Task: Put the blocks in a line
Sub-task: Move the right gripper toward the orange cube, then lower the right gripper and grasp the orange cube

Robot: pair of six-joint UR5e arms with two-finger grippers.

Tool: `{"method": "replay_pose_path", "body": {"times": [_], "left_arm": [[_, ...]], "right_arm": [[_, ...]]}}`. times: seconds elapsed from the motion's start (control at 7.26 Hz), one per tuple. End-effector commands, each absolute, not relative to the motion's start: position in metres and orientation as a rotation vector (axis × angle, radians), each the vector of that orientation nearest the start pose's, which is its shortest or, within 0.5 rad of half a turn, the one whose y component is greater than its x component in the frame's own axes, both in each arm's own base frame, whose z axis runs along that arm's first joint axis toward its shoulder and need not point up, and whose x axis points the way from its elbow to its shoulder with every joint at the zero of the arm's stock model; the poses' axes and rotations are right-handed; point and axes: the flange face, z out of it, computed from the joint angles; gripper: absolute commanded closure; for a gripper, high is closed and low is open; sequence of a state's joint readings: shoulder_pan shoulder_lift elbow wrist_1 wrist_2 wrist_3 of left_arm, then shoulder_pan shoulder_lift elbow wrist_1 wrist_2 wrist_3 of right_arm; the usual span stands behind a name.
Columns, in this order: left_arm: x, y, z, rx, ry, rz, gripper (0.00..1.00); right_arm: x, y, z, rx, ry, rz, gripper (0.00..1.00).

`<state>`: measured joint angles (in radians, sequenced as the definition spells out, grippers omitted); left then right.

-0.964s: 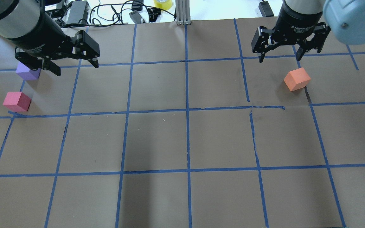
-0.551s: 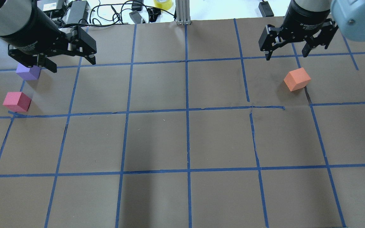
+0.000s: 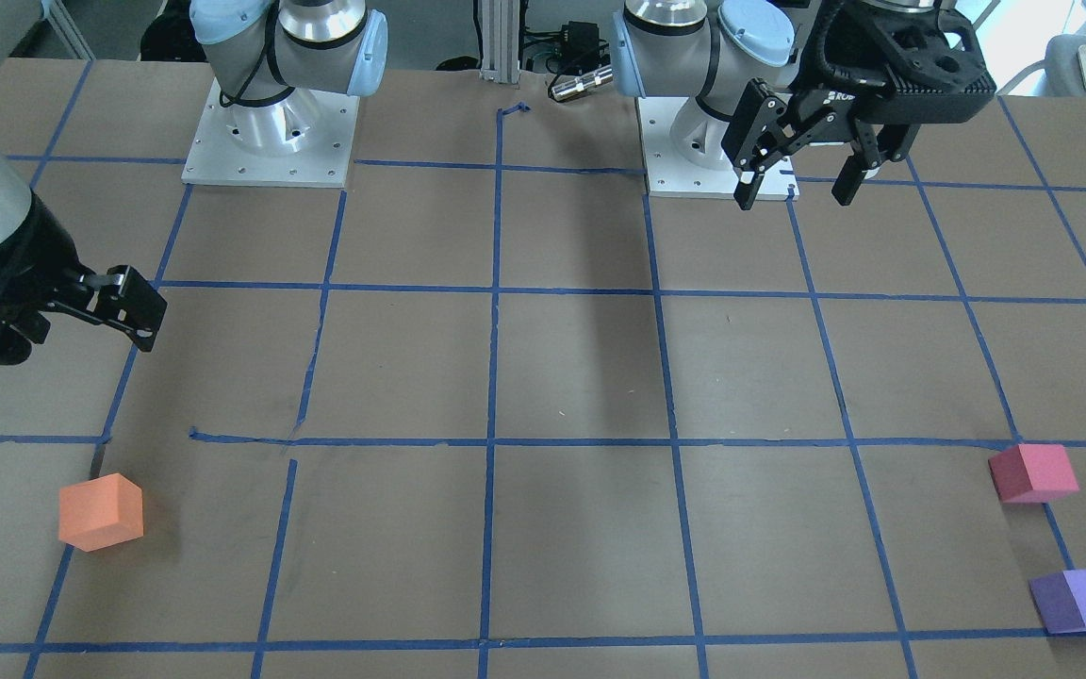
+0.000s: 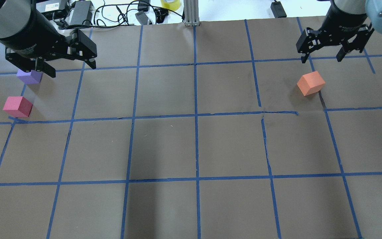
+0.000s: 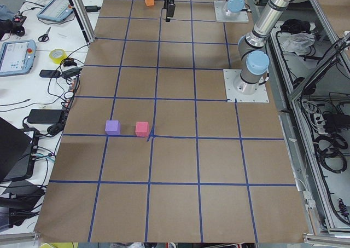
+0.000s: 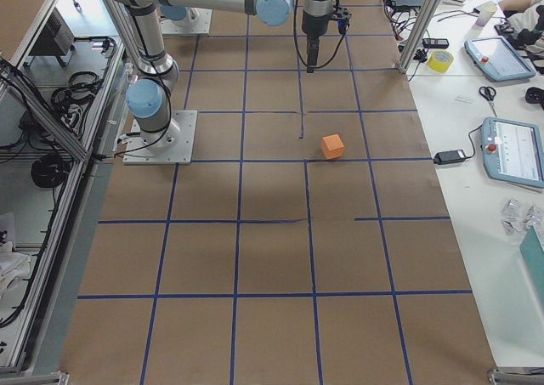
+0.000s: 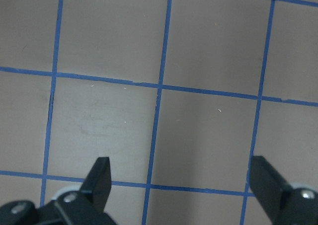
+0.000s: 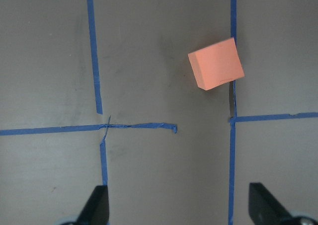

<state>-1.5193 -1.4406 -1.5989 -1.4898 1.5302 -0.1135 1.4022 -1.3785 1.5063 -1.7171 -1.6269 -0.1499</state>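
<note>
Covering the worktop (image 4: 164, 149) is matte brown paper, scuffed and slit in places, marked into squares by blue tape (image 4: 196, 146) that is torn and offset near the middle. Beyond its far edge a white bench holds black cables, a power brick, a roll of yellow tape (image 4: 170, 4) and an aluminium post (image 4: 191, 13); the side views show teach pendants (image 6: 514, 151) there too. Both arms rise from pale metal base plates (image 3: 270, 141) bolted through the paper. The three blocks are small, soft-edged, foam-like cubes. The purple block (image 4: 29, 76) and the red-pink block (image 4: 17, 106) sit near each other on the robot's left, the purple one farther from the robot. The orange block (image 4: 311, 83) lies well apart on the right, turned askew to the grid and just beside a tape line. The left gripper (image 4: 71, 69), black and angular, hangs above the paper with its jaws apart and empty. The right gripper (image 4: 322, 59) hangs near the orange block, jaws likewise apart and empty. White lettering on both gripper bodies is too small to read.
</note>
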Motion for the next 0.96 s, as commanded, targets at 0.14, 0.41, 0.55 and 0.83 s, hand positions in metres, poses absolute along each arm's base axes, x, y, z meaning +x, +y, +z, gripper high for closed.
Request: {"method": "replay_pose_path", "body": {"times": [0.14, 0.41, 0.55, 0.83], "left_arm": [[-0.109, -0.458, 0.545, -0.273, 3.163, -0.301, 0.00], [-0.108, -0.458, 0.546, -0.273, 3.163, -0.304, 0.00], [-0.108, -0.458, 0.545, -0.273, 3.163, -0.301, 0.00], [-0.107, -0.458, 0.545, -0.278, 3.161, -0.301, 0.00]], "right_arm": [[0.005, -0.636, 0.368, -0.374, 3.193, -0.091, 0.00], [-0.026, -0.664, 0.314, -0.571, 3.175, -0.099, 0.00], [-0.037, -0.674, 0.289, -0.630, 3.167, -0.099, 0.00], [-0.042, -0.685, 0.254, -0.628, 3.165, -0.085, 0.00]]}}
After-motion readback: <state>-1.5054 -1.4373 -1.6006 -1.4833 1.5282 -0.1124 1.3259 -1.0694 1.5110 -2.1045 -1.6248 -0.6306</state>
